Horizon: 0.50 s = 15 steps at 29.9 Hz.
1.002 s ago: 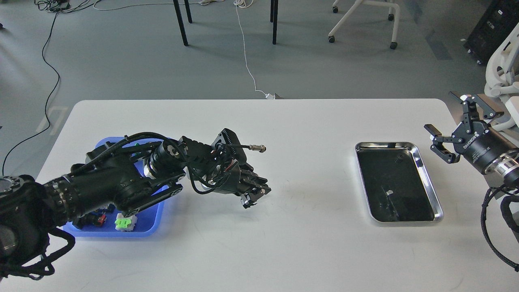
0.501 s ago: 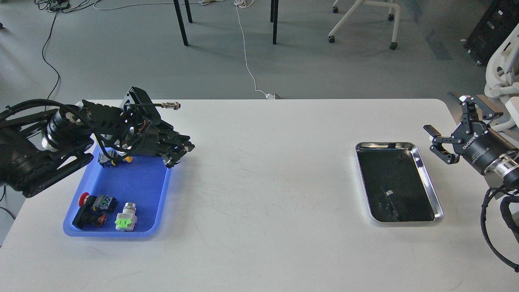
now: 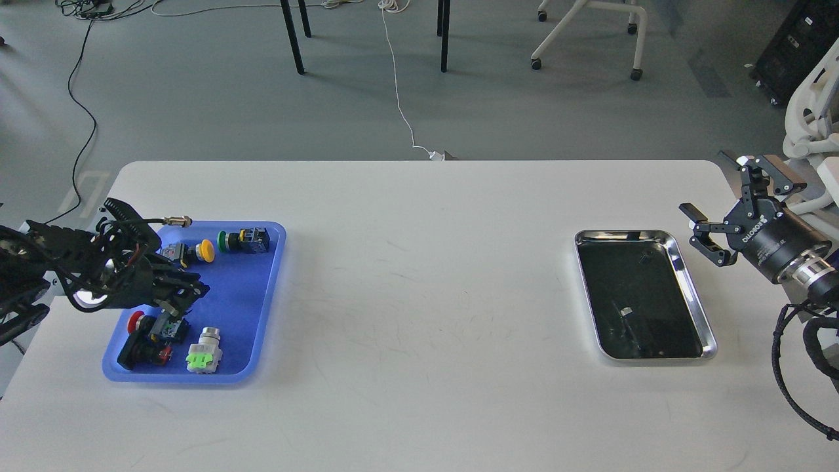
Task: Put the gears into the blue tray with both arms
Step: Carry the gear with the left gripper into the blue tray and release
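The blue tray lies at the table's left and holds coloured push-button switches. My left gripper hangs low over the tray's left half, just above the red switch. Its fingers are dark and close together, so I cannot tell whether they grip anything. No gears can be made out anywhere in the view. My right gripper stands open and empty in the air at the table's right edge, beside the steel tray.
In the blue tray lie a yellow switch, a green switch and a light-green switch. The steel tray shows only a tiny dark speck and a small white bit. Bare white table spans between the trays.
My left arm has swung from the table's middle back to the left, over the blue tray, uncovering its switches. The right gripper has barely shifted.
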Each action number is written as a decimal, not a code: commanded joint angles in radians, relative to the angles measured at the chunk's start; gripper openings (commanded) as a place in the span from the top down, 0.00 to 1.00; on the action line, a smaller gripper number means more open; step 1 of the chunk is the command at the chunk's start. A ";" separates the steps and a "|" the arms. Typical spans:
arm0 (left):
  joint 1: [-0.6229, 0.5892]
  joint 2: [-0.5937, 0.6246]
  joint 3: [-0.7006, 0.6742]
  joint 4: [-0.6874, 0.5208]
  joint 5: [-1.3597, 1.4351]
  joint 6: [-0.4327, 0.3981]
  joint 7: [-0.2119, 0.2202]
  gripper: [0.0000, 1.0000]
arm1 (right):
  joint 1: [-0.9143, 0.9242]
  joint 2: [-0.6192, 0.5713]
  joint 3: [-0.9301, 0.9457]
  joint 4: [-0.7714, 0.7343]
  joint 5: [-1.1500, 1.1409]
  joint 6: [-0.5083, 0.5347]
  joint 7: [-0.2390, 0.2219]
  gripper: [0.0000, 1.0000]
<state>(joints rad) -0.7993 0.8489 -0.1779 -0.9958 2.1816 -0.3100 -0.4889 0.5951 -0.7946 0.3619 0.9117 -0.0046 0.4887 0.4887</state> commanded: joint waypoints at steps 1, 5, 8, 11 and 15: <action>0.005 -0.005 0.003 0.055 0.000 0.000 0.000 0.83 | 0.000 -0.002 0.000 -0.001 0.000 0.000 0.000 0.02; 0.005 -0.007 0.005 0.062 0.000 0.000 0.000 0.82 | -0.001 -0.002 -0.001 -0.002 0.000 0.000 0.000 0.02; 0.005 -0.014 0.003 0.062 0.000 0.002 0.000 0.79 | -0.003 0.000 -0.001 -0.001 0.000 0.000 0.000 0.02; 0.005 -0.024 -0.002 0.062 0.000 0.002 0.000 0.72 | -0.003 0.000 -0.001 -0.001 0.000 0.000 0.000 0.02; 0.005 -0.028 -0.009 0.062 0.000 0.003 0.000 0.43 | -0.003 0.000 -0.001 0.003 -0.001 0.000 0.000 0.02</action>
<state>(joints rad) -0.7945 0.8233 -0.1819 -0.9342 2.1816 -0.3077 -0.4887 0.5922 -0.7953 0.3604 0.9118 -0.0050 0.4887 0.4887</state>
